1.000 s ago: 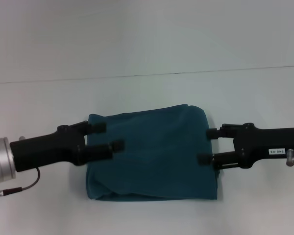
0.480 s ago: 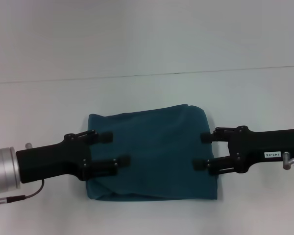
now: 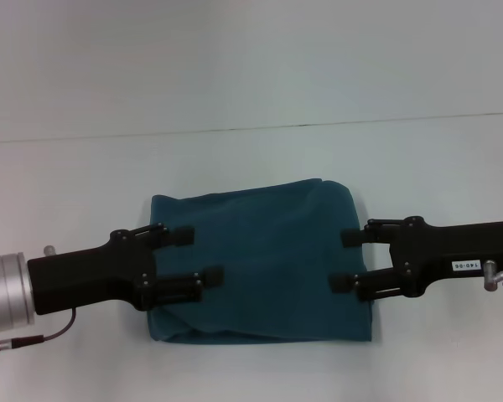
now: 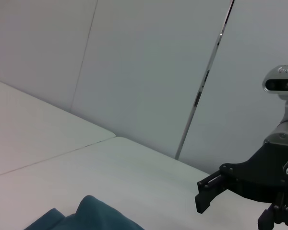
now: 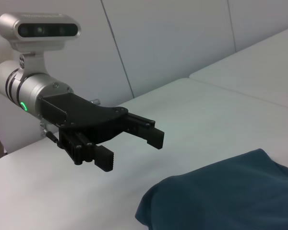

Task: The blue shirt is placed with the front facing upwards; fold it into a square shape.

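Observation:
The blue shirt lies folded into a rough square on the white table, plain teal side up, no lettering showing. My left gripper hovers open over the shirt's left edge, fingers pointing right. Over the right edge my right gripper is open too, fingers pointing left. Neither holds cloth. The right wrist view shows the left gripper open above a shirt corner. In the left wrist view the right gripper hangs open beyond a fold of the shirt.
The white table has a seam running across behind the shirt. Pale wall panels stand beyond the table. Bare tabletop surrounds the shirt on all sides.
Over the second, my left gripper moved right and slightly nearer over the shirt's left edge. My right gripper shifted a little left and toward the front. Little moved in the last half second.

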